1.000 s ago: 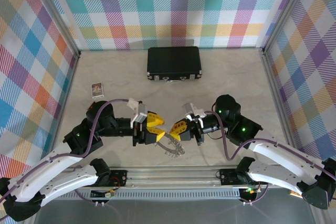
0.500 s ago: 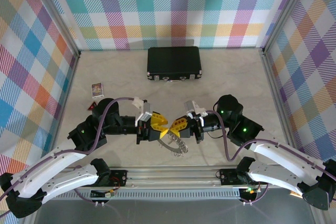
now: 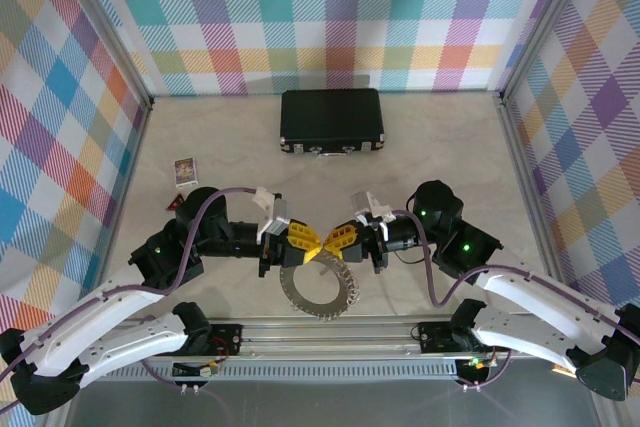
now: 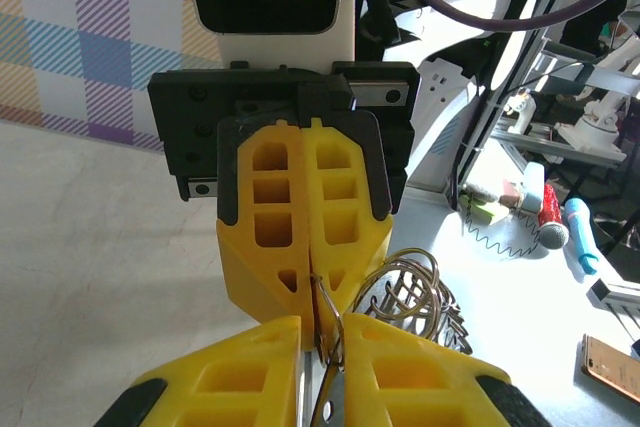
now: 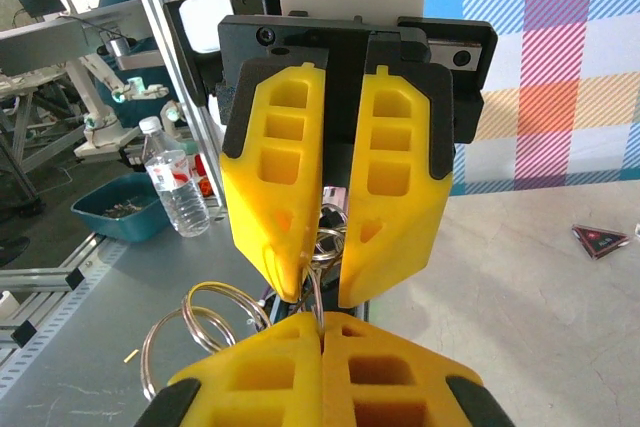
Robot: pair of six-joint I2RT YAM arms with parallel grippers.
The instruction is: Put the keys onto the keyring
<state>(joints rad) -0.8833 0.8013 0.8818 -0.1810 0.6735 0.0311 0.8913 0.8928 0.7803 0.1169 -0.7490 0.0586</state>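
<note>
Yellow-fingered, the left gripper [image 3: 311, 243] and the right gripper [image 3: 331, 243] meet tip to tip near the middle of the table's [image 3: 420, 137] near edge. Both pinch the keyring [image 4: 319, 297], a thin wire loop. The right jaws are pressed together and the left jaws stand a slit apart (the wire runs through it). The keys [image 3: 349, 292] spread as a silvery round wreath between the fingertips and that edge, its top reaching up to them.

Silvery keys [image 3: 318, 311] spread as a flat round wreath, front centre.
</note>
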